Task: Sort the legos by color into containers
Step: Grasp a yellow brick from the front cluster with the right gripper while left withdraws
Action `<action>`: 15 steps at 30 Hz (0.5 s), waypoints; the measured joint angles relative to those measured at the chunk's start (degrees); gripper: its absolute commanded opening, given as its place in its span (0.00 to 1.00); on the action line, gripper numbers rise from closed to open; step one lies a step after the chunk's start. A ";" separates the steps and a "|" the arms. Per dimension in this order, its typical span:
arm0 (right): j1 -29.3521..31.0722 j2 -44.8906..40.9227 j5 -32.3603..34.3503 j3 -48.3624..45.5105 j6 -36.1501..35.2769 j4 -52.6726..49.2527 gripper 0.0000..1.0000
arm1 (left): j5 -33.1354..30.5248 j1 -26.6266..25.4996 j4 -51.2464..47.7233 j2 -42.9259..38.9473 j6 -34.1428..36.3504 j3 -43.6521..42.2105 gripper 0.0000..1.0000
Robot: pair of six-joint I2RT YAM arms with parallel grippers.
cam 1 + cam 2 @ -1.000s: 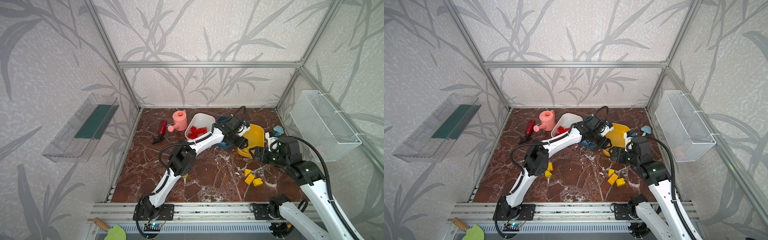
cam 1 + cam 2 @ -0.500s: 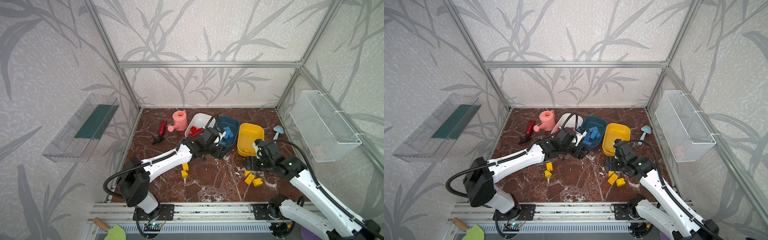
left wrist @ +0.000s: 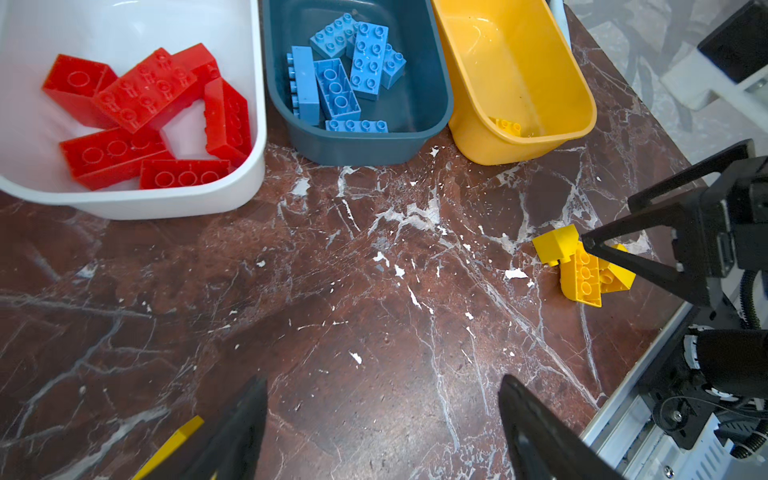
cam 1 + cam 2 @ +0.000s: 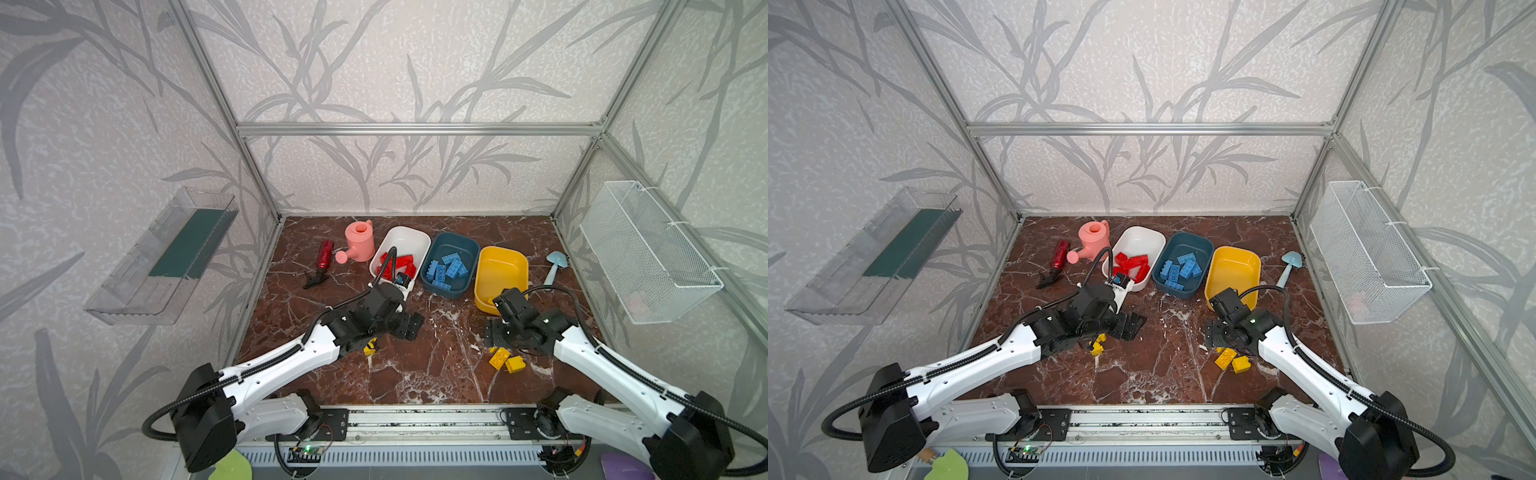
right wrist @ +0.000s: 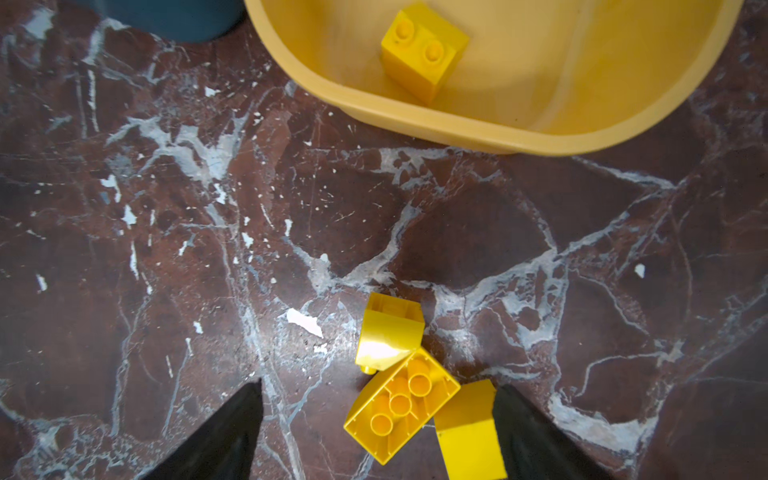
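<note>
Three containers stand in a row: a white tub point(image 4: 406, 233) with several red legos point(image 4: 398, 266), a teal tub point(image 4: 456, 242) with several blue legos point(image 4: 449, 268), and a yellow tub point(image 4: 500, 270) with one yellow lego point(image 5: 422, 54). My right gripper point(image 5: 378, 386) hangs open low over three yellow legos on the floor; an upside-down long one point(image 5: 401, 405) lies between the fingers and another point(image 5: 467, 428) lies below, near one finger. My left gripper point(image 3: 381, 382) is open and empty above bare floor, in front of the white tub. Yellow legos point(image 4: 370, 347) lie beside it under the arm.
A pink watering can point(image 4: 359, 241) and a dark red tool point(image 4: 324, 255) lie left of the white tub. A light blue shovel point(image 4: 555, 266) lies right of the yellow tub. A wire basket point(image 4: 648, 253) and a clear tray point(image 4: 166, 257) hang on the side walls.
My left arm drew back from the teal tub toward the front and its jaws opened wider. My right gripper came from the yellow tub down over the yellow legos on the floor.
</note>
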 measured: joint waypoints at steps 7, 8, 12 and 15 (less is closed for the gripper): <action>-0.11 5.81 0.17 -0.37 0.37 2.19 0.78 | -1.31 0.00 -0.28 -0.42 -0.83 -0.59 0.86; -0.11 6.62 0.15 -0.37 0.39 2.34 0.77 | -1.36 0.00 -0.28 -0.22 -0.87 -0.59 0.86; -0.24 9.40 0.17 -0.37 0.66 2.95 0.76 | -1.46 0.00 -0.31 0.87 -1.27 -0.59 0.86; -0.85 11.21 0.00 -0.46 0.70 4.28 0.75 | -1.51 0.00 -0.31 1.07 -1.38 -0.59 0.86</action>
